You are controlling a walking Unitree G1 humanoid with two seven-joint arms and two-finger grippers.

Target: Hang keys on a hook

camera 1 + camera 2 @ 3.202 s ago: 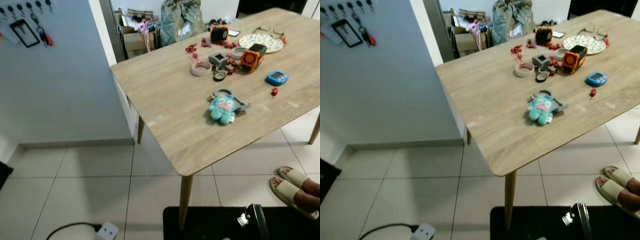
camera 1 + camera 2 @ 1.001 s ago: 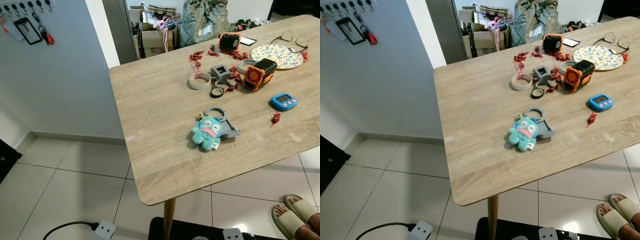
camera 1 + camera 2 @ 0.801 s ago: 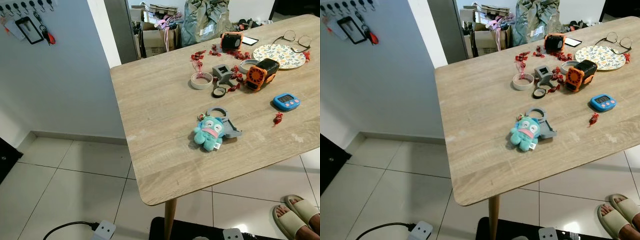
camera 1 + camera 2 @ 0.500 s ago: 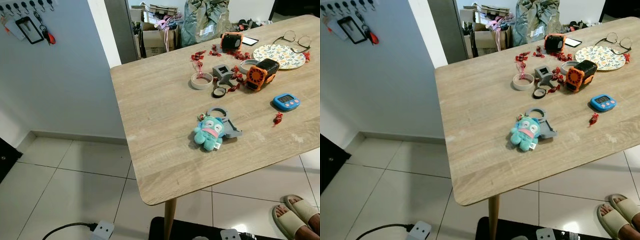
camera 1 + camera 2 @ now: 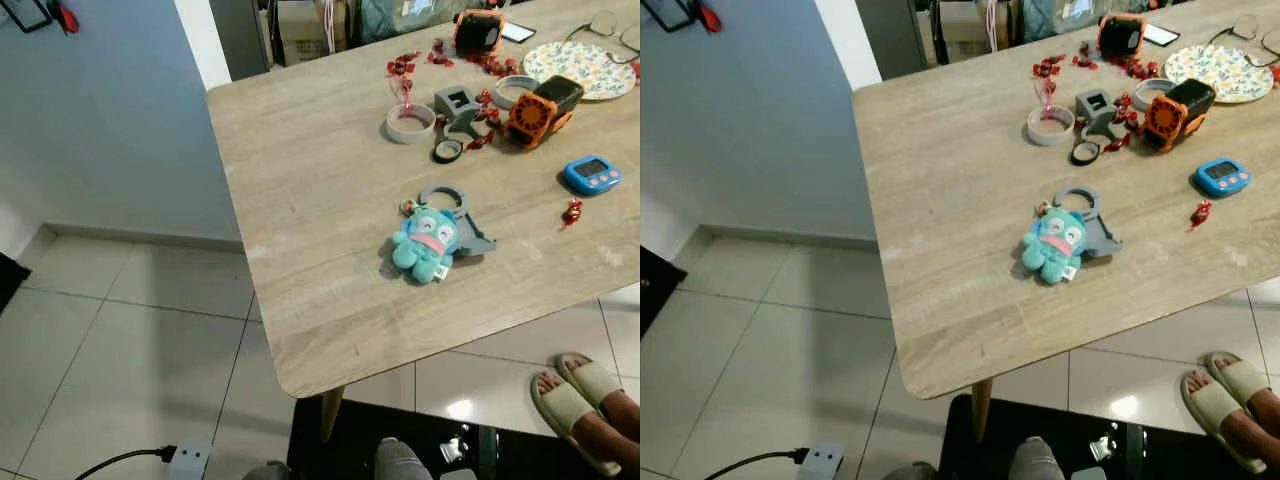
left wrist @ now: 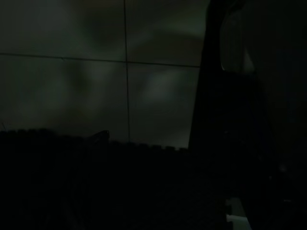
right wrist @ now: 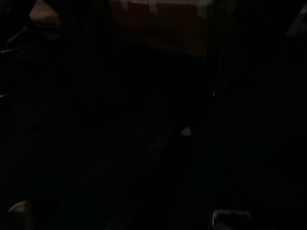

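Observation:
The keys are a teal plush keychain [image 5: 425,243] beside a grey plastic bracket, lying on the wooden table [image 5: 310,150] near its front edge. On the blue-grey wall at far left, a red tag [image 5: 63,15] and the corner of a black card holder hang at the picture's top edge. A metal bit of my right arm [image 5: 1103,447] shows low over the black mat, well short of the keys. In the dark left wrist view, one black finger [image 6: 230,120] hangs over floor tiles. The right wrist view is almost black.
Farther back on the table lie a tape roll [image 5: 410,123], an orange device [image 5: 540,100], a blue timer [image 5: 592,173], a patterned plate [image 5: 585,68] and red sweets. A person's sandalled feet [image 5: 580,410] stand at the right. A power strip [image 5: 190,458] lies on the tiled floor.
The camera has tipped down and drawn nearer the table, so the wall hooks have slid almost out of the top. The keychain and the other things lie as before.

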